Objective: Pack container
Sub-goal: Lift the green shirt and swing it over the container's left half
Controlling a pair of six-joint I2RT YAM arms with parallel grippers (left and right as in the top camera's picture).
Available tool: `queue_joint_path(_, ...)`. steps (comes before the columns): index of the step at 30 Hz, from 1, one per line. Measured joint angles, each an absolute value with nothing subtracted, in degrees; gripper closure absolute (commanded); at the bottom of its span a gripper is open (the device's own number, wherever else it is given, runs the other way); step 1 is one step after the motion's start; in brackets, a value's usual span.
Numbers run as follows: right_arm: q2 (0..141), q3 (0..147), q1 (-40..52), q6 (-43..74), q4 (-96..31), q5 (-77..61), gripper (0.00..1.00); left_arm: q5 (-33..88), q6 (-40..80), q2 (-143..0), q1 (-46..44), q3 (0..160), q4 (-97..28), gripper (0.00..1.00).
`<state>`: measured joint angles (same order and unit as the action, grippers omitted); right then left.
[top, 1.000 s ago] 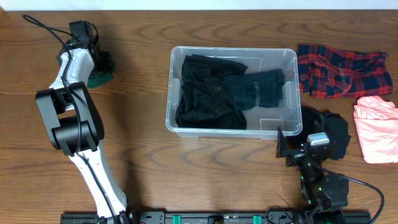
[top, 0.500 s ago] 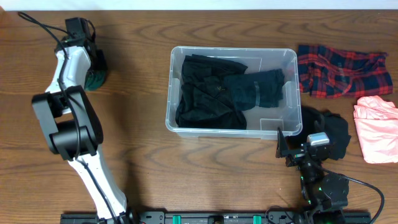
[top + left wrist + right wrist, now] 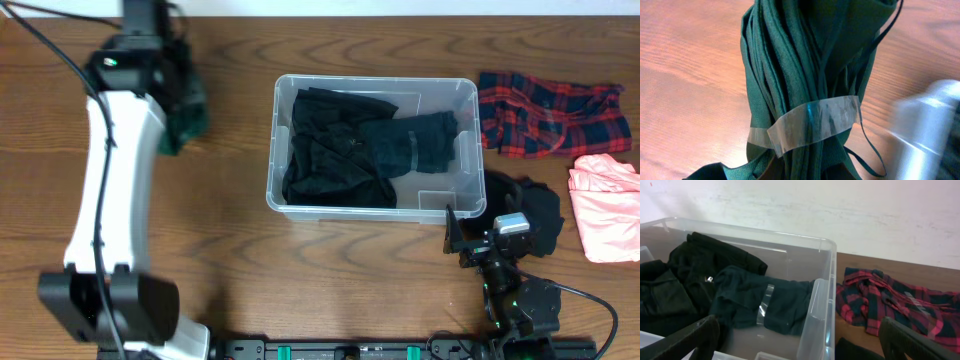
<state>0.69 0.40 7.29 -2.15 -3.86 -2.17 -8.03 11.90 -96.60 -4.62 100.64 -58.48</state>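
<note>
No readable text, brand, number or sign in any view. Clear tape band (image 3: 810, 122) round green garment (image 3: 785, 60): unprinted. Tape strip (image 3: 765, 302) on dark garment (image 3: 795, 305) in container (image 3: 821, 305): no print legible.

Overhead light: bright and even from above, with only soft, faint shadows on the table (image 3: 330, 270).
Overhead blur: the left arm, its gripper (image 3: 178, 80) and the green cloth (image 3: 188, 120) hanging from it look smeared; the rest is sharp.
Left wrist light: warm and reddish; the cloth right in front of the gripper is sharp.
Left wrist glare: the clear tape (image 3: 815, 120) around the cloth shines white.
Left wrist blur: a grey shape (image 3: 927, 135) right of the cloth is fuzzy.
Right wrist light: the white wall (image 3: 840, 210) far ahead of the right gripper (image 3: 797, 325) is bright and washed out.
Right wrist blur: its dark fingers (image 3: 685, 340) in the bottom corners are soft; the container (image 3: 820, 305) rim just ahead glints.
</note>
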Motion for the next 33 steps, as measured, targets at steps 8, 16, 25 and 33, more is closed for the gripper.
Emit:
queue_joint_path(8, 0.7, 0.4, 7.3, -2.2, -3.9, -2.2, 0.01, -7.6, 15.7, -93.1, -20.1, 100.6, -58.6, 0.94)
queue_joint_path(16, 0.7, 0.4, 7.3, -2.2, -3.9, -2.2, 0.01, -7.7, 20.2, -95.9, -27.2, 100.6, -58.1, 0.94)
queue_joint_path(25, 0.7, 0.4, 7.3, -2.2, -3.9, -2.2, 0.01, -7.7, 22.5, -101.6, -31.5, 100.6, -55.9, 0.94)
queue_joint_path(33, 0.7, 0.4, 7.3, -2.2, -3.9, -2.2, 0.01, -7.7, 23.6, -107.4, -33.2, 100.6, -54.1, 0.94)
